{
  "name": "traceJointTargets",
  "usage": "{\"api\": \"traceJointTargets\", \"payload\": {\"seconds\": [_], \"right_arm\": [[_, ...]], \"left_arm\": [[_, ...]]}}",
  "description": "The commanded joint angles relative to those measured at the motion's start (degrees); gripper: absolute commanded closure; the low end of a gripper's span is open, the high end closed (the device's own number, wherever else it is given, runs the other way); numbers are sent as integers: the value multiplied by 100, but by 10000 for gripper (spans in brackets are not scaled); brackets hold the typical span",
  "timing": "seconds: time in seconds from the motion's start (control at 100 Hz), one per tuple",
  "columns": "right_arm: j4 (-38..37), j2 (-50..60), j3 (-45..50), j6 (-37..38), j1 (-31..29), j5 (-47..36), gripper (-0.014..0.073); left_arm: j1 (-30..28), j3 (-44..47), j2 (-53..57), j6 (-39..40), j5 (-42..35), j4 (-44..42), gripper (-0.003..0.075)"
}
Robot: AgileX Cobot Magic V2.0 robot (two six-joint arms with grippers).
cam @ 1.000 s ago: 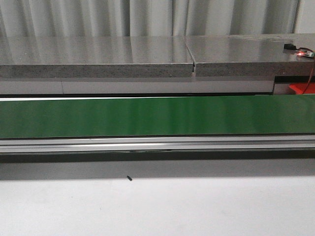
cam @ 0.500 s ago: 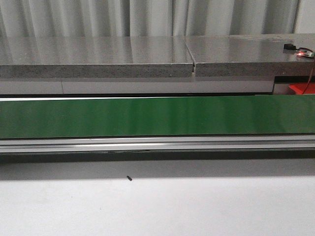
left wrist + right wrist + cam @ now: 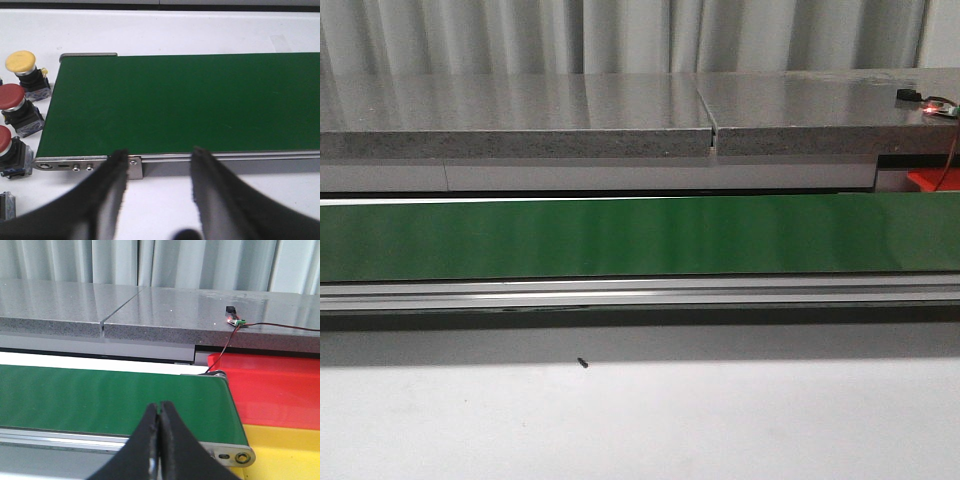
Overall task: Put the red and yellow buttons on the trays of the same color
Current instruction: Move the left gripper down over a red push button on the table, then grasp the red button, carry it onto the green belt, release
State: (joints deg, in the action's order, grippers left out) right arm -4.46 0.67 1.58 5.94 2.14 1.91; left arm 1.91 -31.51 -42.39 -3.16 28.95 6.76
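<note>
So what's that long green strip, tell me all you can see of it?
It is a green conveyor belt, flat and matte with a soft sheen, stretched level across the front view on a silver metal frame. Nothing lies on it. Past one end stand a yellow button and red buttons on the white table; past the other end sit a red tray and a yellow tray. Neither gripper touches it.

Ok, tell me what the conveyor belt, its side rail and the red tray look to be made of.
Conveyor belt: green, matte, smooth, probably PVC or rubber; only soft sheen, no weave visible.
Side rail: bare silvery metal, likely aluminium, with screws at its end.
Red tray: probably moulded plastic; uniform glossy colour, rounded rim. The yellow tray beside it looks the same.
</note>
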Motion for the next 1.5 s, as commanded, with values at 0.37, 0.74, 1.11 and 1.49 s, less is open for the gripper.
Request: {"api": "traceJointTargets", "payload": {"seconds": [0.37,0.74,1.11,1.49], "right_arm": [[-54,104,-93,5,-26,-425,661],[-54,104,-93,5,-26,-425,661],[-54,104,-93,5,-26,-425,661],[-54,104,-93,5,-26,-425,661]], "left_arm": [[-685,-631,-448,817,304,23,106],[-2879,-1480,-1268,817,1869,23,111],[-3335,-1886,-2578,817,2042,70,111],[-3335,-2399,-4026,817,1764,70,112]]}}
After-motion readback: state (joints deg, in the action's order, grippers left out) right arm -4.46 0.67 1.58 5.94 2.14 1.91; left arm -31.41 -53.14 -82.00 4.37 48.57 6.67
